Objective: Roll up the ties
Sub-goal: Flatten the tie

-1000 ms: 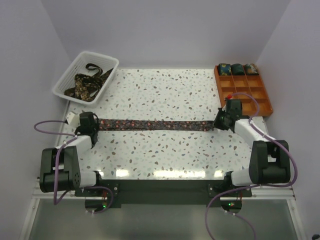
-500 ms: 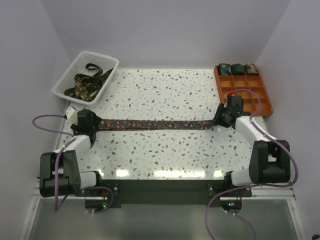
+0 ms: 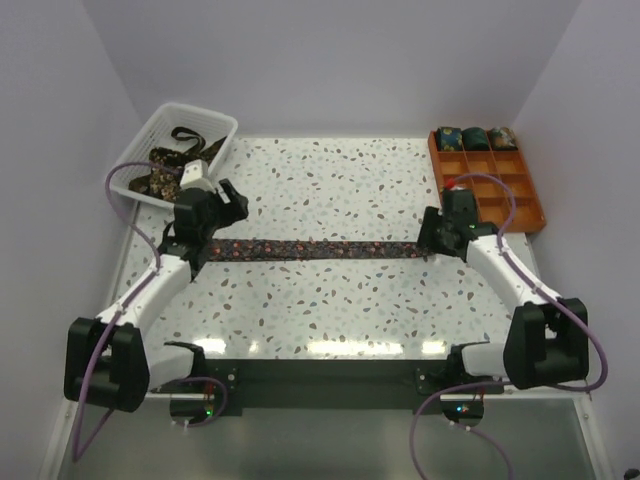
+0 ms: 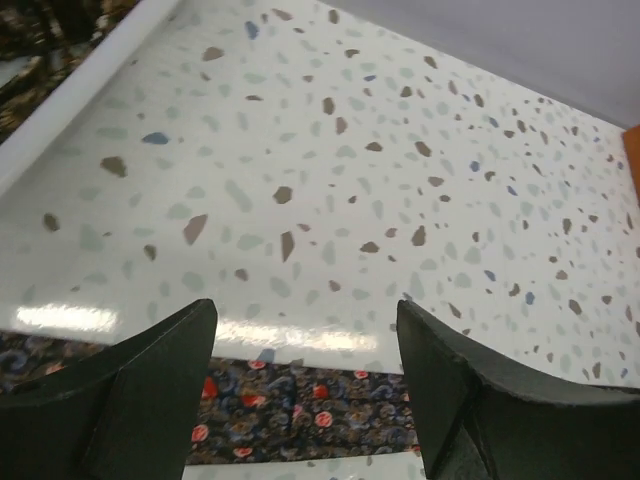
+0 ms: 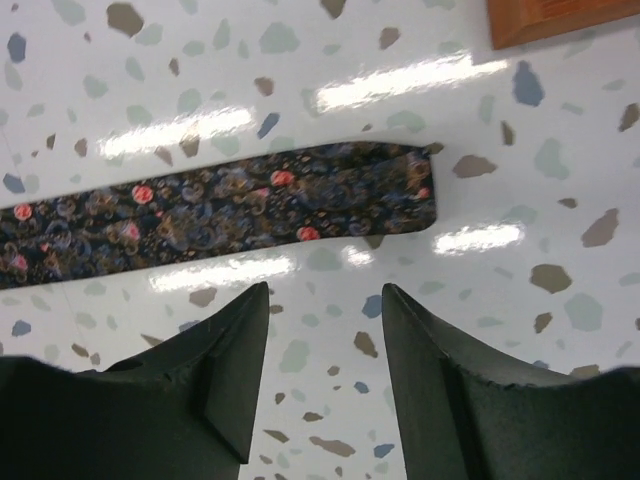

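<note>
One tie [image 3: 320, 249] lies flat and straight across mid table [image 3: 330, 180], running L to R, unrolled. Dark fabric w/ small red and blue print.

L gripper [image 4: 305, 305] hangs over the table's L side, above the tie's L end. Jaws are spread and not clamping anything. Wrist cam shows the fabric lying on the table below the fingertips, not pinched.

R gripper [image 5: 325, 290] hangs over the table's R side, by the tie's blunt R end. Jaws are spread here too, w/ only bare table between them. The tie end lies just past the fingertips and apart from them.

Basket [image 3: 130, 172] sits at the table's back-L corner w/ loose ties [image 3: 170, 165] heaped inside.

Tray [image 3: 500, 190] sits at the table's back-R corner. 3 rolled ties [image 3: 475, 137] fill its back row, one per compartment.
</note>
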`<state>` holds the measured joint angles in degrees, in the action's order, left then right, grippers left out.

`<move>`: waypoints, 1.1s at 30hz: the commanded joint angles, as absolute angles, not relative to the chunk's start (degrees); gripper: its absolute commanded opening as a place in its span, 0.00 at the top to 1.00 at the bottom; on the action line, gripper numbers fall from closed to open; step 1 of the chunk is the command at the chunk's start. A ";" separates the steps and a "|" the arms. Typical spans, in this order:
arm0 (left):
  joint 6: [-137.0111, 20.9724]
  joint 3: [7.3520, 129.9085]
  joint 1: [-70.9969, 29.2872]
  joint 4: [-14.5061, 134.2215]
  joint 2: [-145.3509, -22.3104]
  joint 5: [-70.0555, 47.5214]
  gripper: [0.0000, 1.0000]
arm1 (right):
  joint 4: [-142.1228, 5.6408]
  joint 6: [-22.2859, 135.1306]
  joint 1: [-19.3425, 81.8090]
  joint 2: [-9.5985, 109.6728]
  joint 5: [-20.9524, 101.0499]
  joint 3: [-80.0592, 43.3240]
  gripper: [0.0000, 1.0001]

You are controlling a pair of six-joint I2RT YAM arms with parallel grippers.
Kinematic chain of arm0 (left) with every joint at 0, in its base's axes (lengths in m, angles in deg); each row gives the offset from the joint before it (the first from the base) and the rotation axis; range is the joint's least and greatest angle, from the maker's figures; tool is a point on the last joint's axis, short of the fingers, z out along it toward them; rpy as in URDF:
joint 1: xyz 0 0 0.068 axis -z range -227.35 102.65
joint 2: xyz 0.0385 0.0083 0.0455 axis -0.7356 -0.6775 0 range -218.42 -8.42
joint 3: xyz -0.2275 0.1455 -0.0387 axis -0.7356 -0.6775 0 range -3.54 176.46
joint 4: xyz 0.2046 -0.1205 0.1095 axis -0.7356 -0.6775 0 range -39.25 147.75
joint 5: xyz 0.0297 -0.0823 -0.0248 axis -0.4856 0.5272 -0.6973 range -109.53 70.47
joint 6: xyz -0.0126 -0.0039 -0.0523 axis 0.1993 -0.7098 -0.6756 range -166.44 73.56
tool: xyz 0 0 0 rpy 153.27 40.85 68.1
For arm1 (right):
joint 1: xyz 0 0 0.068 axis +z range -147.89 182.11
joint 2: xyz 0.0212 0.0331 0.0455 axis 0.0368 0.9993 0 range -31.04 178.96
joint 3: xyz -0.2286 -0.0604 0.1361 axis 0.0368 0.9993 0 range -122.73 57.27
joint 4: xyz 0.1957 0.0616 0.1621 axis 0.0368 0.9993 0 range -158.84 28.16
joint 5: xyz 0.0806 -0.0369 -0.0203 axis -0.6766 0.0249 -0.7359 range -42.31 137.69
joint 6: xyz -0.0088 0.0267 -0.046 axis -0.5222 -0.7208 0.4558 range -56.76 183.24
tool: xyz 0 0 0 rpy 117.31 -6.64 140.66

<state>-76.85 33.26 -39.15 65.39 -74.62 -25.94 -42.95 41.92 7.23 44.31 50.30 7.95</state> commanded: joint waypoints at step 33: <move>-53.65 36.28 -32.94 56.17 -71.79 -28.14 0.16 | -48.88 33.27 26.28 65.64 60.34 1.37 0.55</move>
<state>-55.15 34.70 -32.96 52.93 -72.37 -26.86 -46.31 35.07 26.18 64.46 57.95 3.23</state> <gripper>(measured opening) 0.835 0.452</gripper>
